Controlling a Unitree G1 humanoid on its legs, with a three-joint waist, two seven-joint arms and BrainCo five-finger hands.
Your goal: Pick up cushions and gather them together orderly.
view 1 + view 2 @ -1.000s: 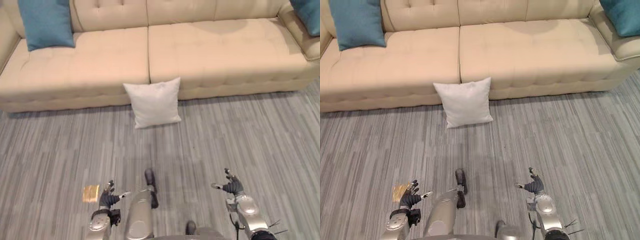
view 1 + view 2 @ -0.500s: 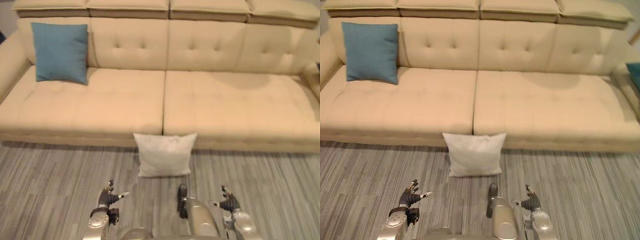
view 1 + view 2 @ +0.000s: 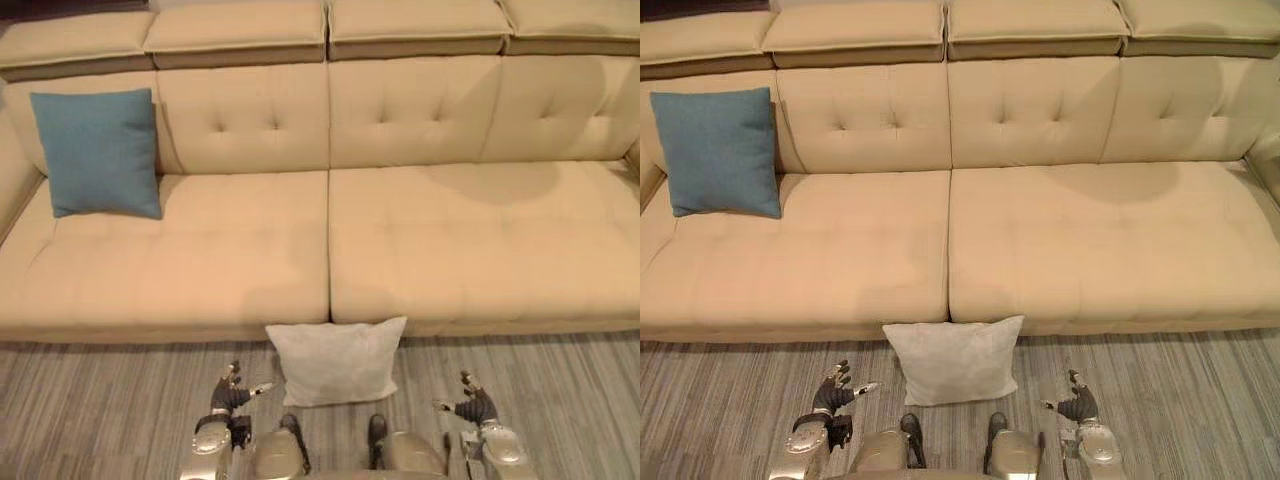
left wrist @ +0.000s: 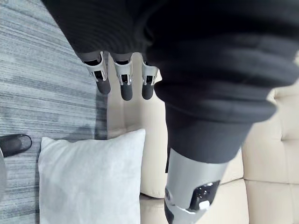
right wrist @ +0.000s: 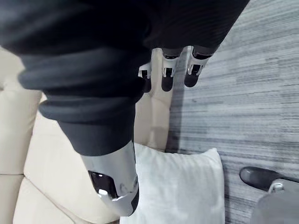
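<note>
Cushion (image 3: 335, 360) leans on sofa (image 3: 430, 240) front between left hand (image 3: 230, 392) and right hand (image 3: 475, 405).

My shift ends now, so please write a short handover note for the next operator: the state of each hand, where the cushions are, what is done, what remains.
Hands: the left hand and the right hand are both open and empty, low on either side of the white cushion.
Things: the white cushion is on the floor, against the front of the sofa. The blue cushion stands at the sofa's left end, against the backrest.
Done: nothing gathered yet; the cushions are apart.
Left: pick up the white cushion, probably with both hands, and set it neatly beside the blue cushion.
</note>
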